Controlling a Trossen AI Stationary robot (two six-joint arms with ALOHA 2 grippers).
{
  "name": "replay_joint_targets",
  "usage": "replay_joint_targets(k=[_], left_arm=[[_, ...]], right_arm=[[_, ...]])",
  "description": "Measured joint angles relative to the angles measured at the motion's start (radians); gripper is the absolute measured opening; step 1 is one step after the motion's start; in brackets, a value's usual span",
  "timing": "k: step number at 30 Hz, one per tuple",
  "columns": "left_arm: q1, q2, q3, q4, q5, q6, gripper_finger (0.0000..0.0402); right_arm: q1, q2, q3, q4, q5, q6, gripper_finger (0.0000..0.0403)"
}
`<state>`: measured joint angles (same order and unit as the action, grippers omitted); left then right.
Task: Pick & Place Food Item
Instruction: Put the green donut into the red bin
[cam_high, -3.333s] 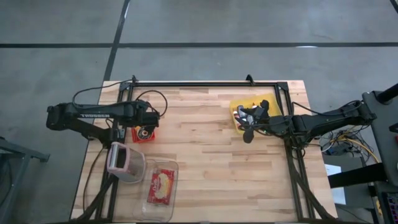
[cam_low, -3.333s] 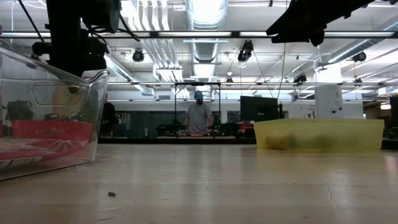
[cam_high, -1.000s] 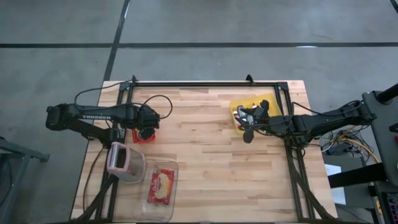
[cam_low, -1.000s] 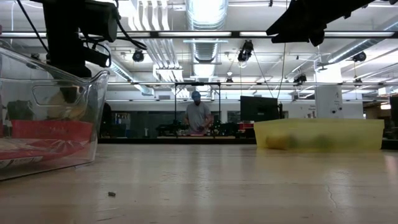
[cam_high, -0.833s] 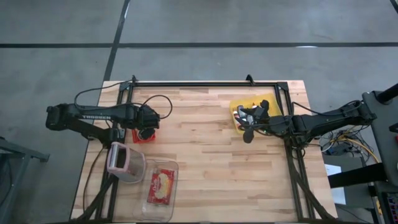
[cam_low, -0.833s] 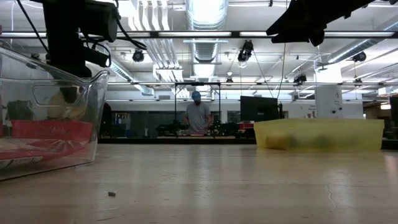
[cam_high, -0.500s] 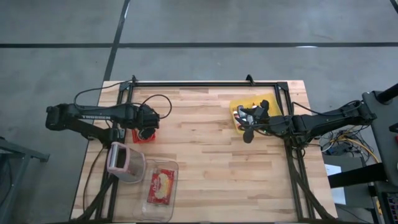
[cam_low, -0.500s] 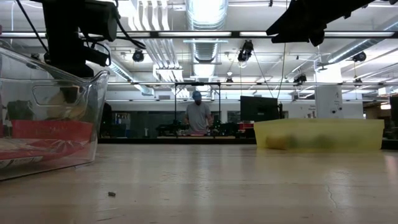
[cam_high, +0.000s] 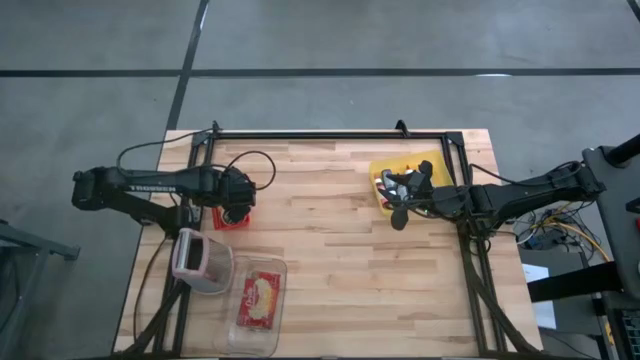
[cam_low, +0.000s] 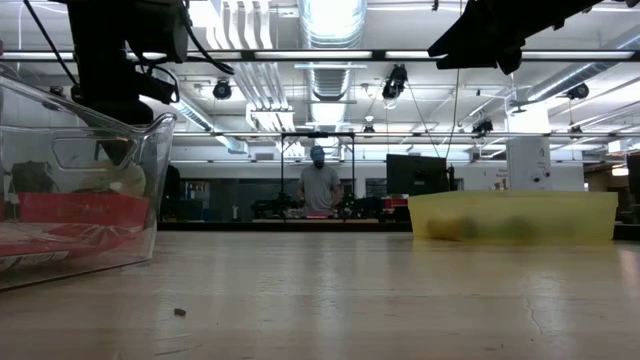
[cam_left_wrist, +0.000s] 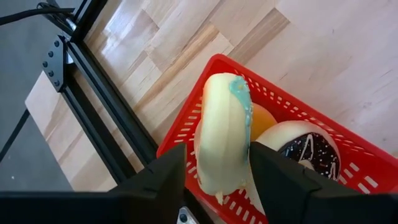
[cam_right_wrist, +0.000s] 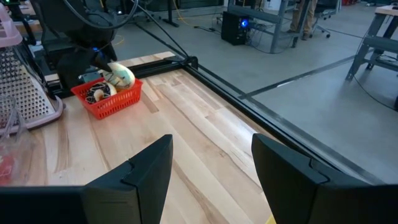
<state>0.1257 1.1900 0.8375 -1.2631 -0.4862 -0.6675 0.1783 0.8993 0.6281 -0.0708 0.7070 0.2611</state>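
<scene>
A pale donut with blue icing (cam_left_wrist: 222, 118) stands on its edge in the red basket (cam_left_wrist: 292, 102), leaning beside a chocolate sprinkled donut (cam_left_wrist: 306, 148). My left gripper (cam_left_wrist: 217, 152) points steeply down over this basket (cam_high: 218, 217) at the table's left, open, one finger on each side of the pale donut. My right gripper (cam_right_wrist: 211, 155) hangs open above the yellow bin (cam_high: 412, 166) at the far right, with nothing between its fingers. My left gripper comes at the pale donut from above, its fingers (cam_left_wrist: 165, 177) flanking the donut's two flat faces. A thin gap shows at one finger. Whether the other finger touches the donut's face (cam_left_wrist: 244, 140), I cannot tell. The donut's lower edge rests in the basket.
A clear tub (cam_high: 258, 300) holding a red packet sits at the near left, with a pink-rimmed perforated basket beside it. A black frame (cam_high: 330, 134) runs along the table's far and side edges. The middle of the wooden table (cam_high: 330, 250) is bare.
</scene>
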Motion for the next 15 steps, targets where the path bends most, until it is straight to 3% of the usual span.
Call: replay_joint_targets(k=[10, 15], left_arm=[[0.000, -0.002, 0.001, 0.000, 0.004, 0.028, 0.0179], [0.000, -0.003, 0.001, -0.001, 0.053, 0.029, 0.0179]], right_arm=[[0.000, 0.000, 0.000, 0.000, 0.000, 0.000, 0.0217], [0.000, 0.000, 0.000, 0.000, 0.000, 0.000, 0.0217]])
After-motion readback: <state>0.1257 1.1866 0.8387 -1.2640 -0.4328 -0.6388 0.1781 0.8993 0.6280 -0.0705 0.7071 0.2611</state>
